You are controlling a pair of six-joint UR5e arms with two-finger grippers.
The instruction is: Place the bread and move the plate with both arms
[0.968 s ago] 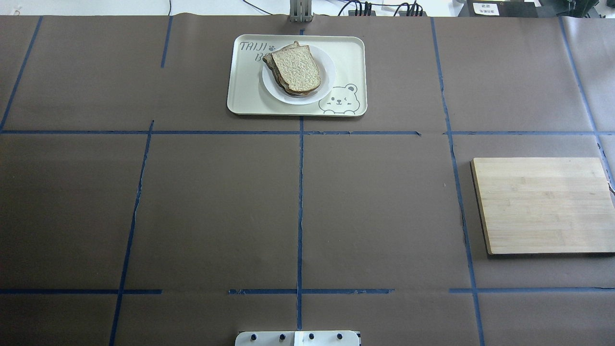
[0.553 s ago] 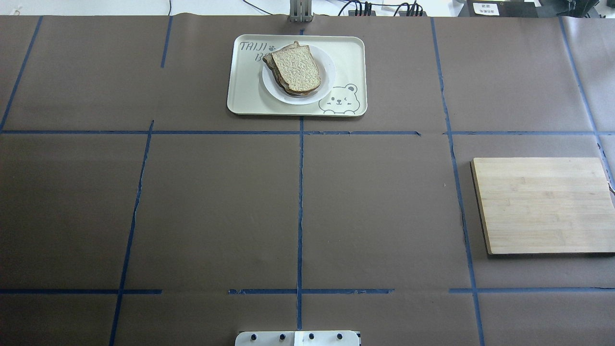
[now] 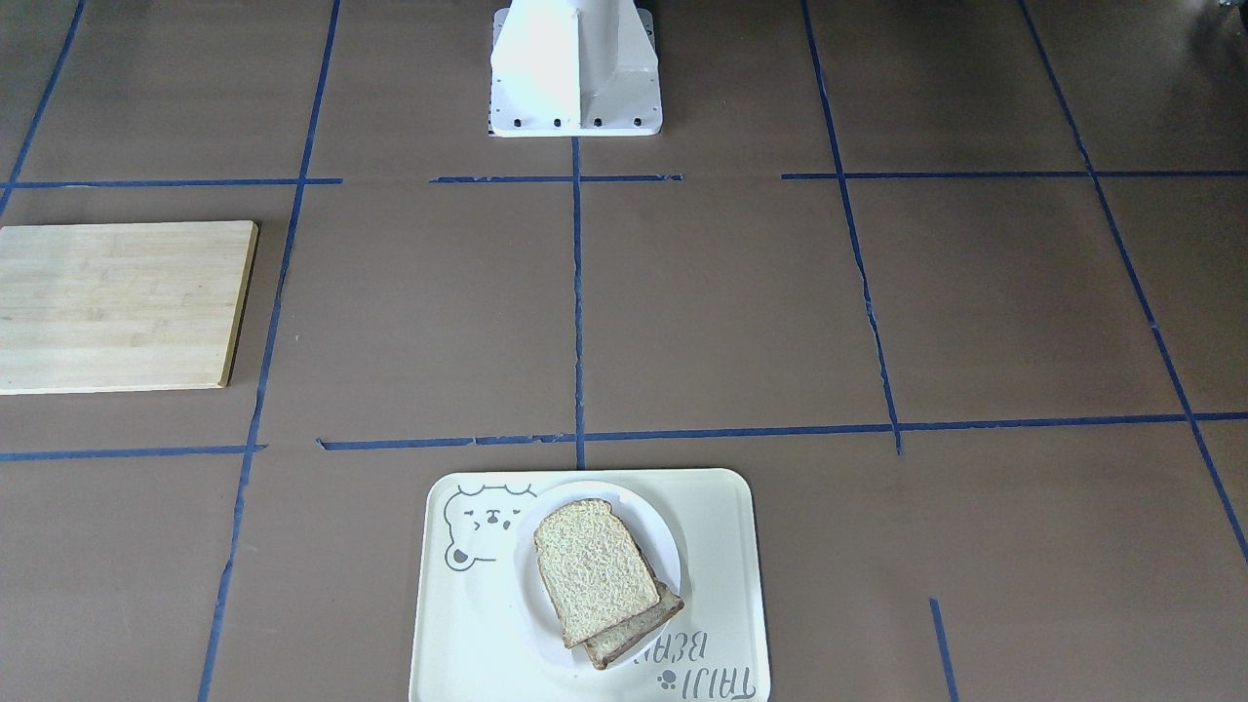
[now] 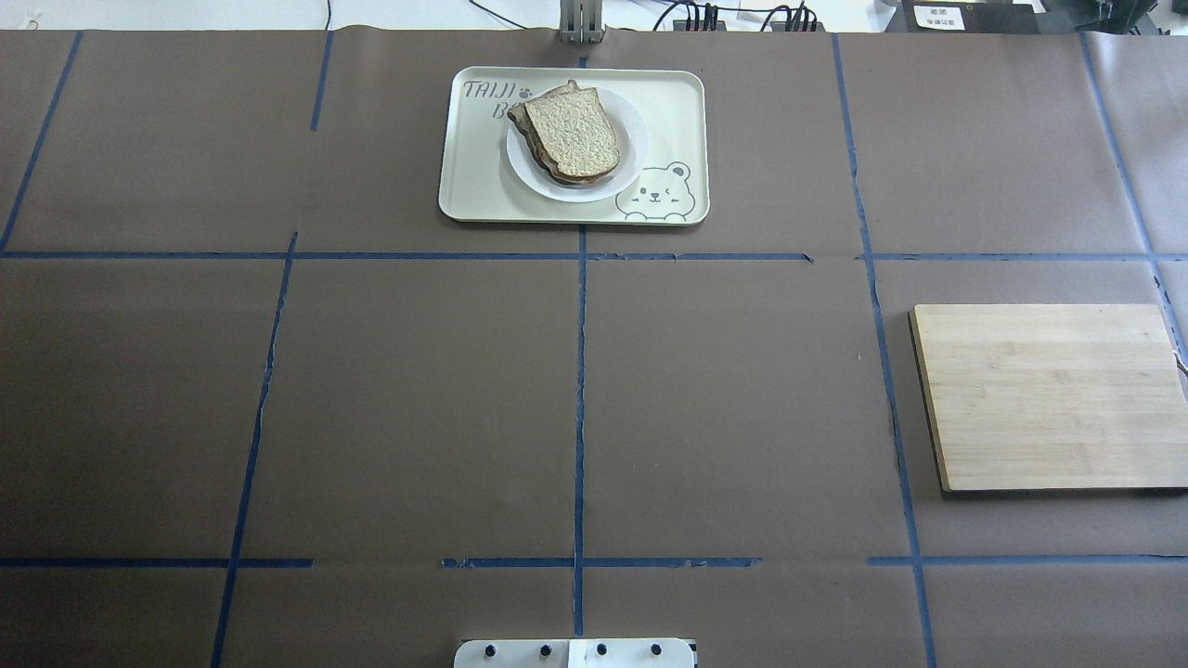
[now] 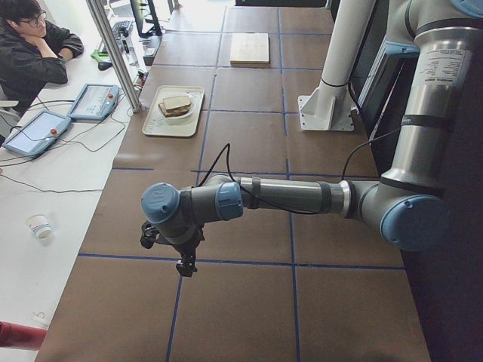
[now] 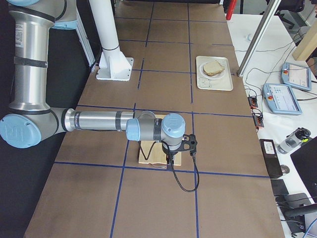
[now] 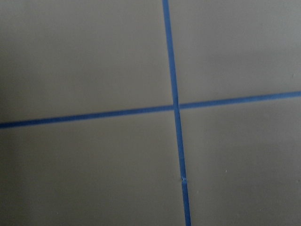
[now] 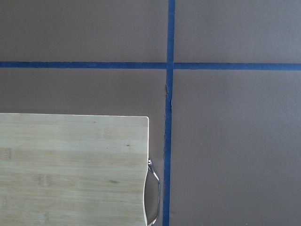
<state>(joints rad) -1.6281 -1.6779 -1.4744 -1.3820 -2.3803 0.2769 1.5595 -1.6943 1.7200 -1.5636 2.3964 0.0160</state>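
Pale tan, grainy bread slice [image 4: 574, 133] tops its twin [image 3: 632, 634] on the round white plate [image 4: 635, 148], cream bear-printed tray [image 4: 682, 111], far centre. Black left gripper [image 5: 183, 265] and right gripper [image 6: 170, 158] hang far out to either side, neither clearly nearer; both are open.

A count of what stood on and around the table

There were two slices in one stack, the bare bread [image 4: 573, 135] on top and a second slice [image 3: 636, 632] showing from under it. One white plate [image 4: 635, 153] carried them, on one cream tray [image 4: 673, 111]. There was one wooden cutting board [image 4: 1049, 394] and one white pedestal [image 3: 575, 68]. There were two robot arms, the left arm [image 5: 287, 194] and the right arm [image 6: 94, 120]. At the side bench there were one seated person [image 5: 34, 45], two teach pendants [image 5: 94, 102] [image 5: 35, 132] and one paper cup [image 5: 39, 225].
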